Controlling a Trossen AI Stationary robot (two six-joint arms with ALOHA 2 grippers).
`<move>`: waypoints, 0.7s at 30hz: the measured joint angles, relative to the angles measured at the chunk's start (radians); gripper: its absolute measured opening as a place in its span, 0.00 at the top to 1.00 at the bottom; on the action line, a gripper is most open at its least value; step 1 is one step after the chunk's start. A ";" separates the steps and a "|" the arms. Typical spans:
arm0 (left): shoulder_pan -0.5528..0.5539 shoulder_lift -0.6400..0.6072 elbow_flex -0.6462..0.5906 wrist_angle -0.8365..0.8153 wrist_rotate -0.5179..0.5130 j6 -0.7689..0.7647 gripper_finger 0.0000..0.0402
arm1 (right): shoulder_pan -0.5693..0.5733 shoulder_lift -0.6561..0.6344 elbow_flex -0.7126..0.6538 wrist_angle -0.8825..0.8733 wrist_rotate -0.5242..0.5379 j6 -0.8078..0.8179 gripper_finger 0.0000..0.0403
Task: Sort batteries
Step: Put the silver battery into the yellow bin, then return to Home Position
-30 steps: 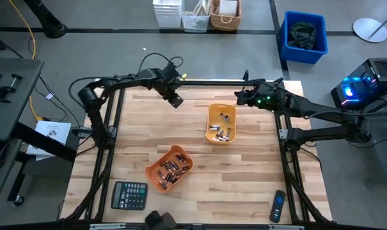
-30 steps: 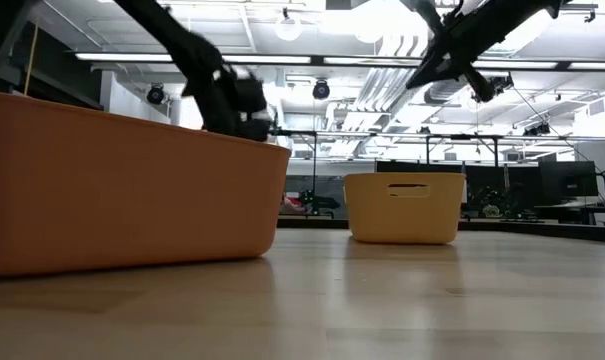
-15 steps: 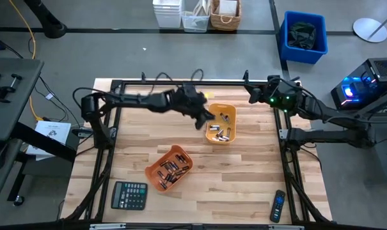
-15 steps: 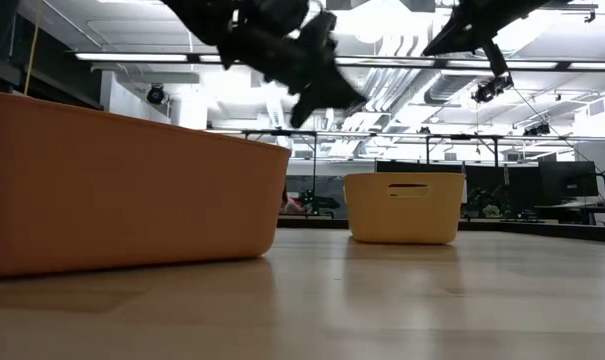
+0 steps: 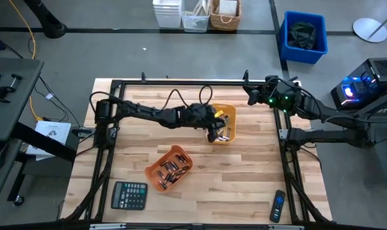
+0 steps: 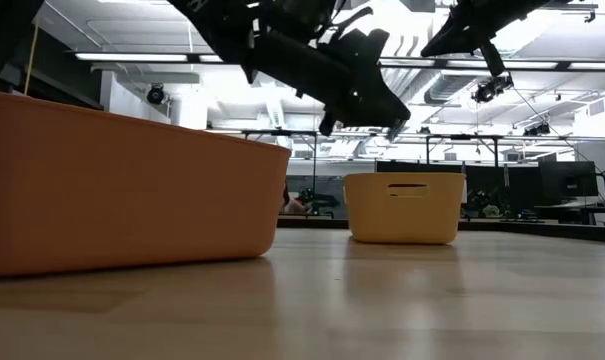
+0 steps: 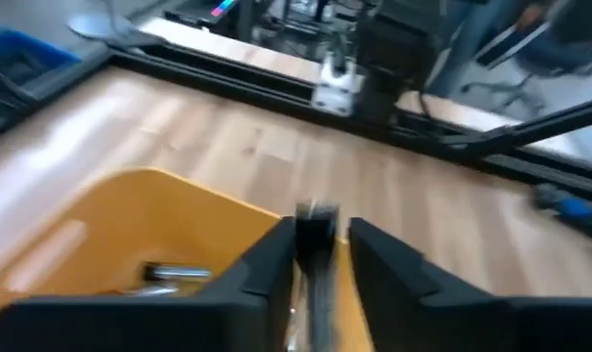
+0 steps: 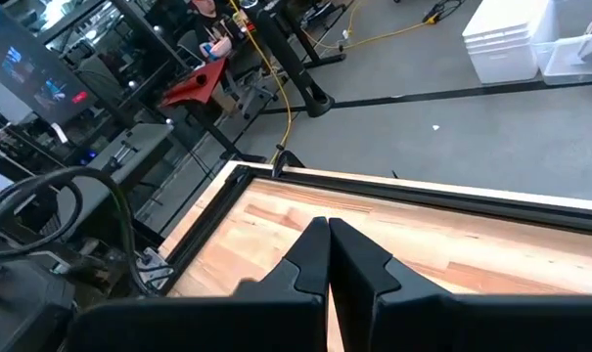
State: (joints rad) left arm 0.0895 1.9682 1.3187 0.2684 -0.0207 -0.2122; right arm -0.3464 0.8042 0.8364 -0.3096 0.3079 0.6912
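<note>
Two orange trays sit on the wooden table. The far tray (image 5: pixel 221 123) (image 6: pixel 402 208) and the near tray (image 5: pixel 169 168) (image 6: pixel 122 190) each hold several batteries. My left gripper (image 5: pixel 217 121) (image 6: pixel 392 125) hangs over the far tray's left rim, slanting slightly down. In the left wrist view a dark battery (image 7: pixel 317 244) stands between its parted fingers, above the batteries in the tray (image 7: pixel 173 274). My right gripper (image 5: pixel 251 97) (image 8: pixel 327 227) is shut on nothing, raised near the table's far right corner. My left gripper has the battery between its two fingers, lying along them, over the far tray. A gap shows between the battery and one finger (image 7: pixel 374 259). The picture is blurred, so I cannot tell whether the other finger touches the battery.
A black calculator (image 5: pixel 130 195) lies near the front left edge. A black remote control (image 5: pixel 278 206) lies at the front right. A black frame rail (image 5: pixel 180 82) runs along the far edge. Bare wood lies between the trays and the right edge.
My left gripper has swept from the table's far left toward the right, until it came over the far tray. It has tipped from pointing steeply down to nearly level. My right gripper has drawn back a little toward the right edge.
</note>
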 joint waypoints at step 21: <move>0.106 -0.669 -0.474 -0.043 0.020 -0.059 0.76 | 0.000 0.001 0.000 -0.063 -0.145 0.015 1.00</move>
State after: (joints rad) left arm 0.1951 1.2991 0.8447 0.2250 -0.0009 -0.2713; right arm -0.3462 0.8055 0.8364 -0.3725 0.1631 0.7067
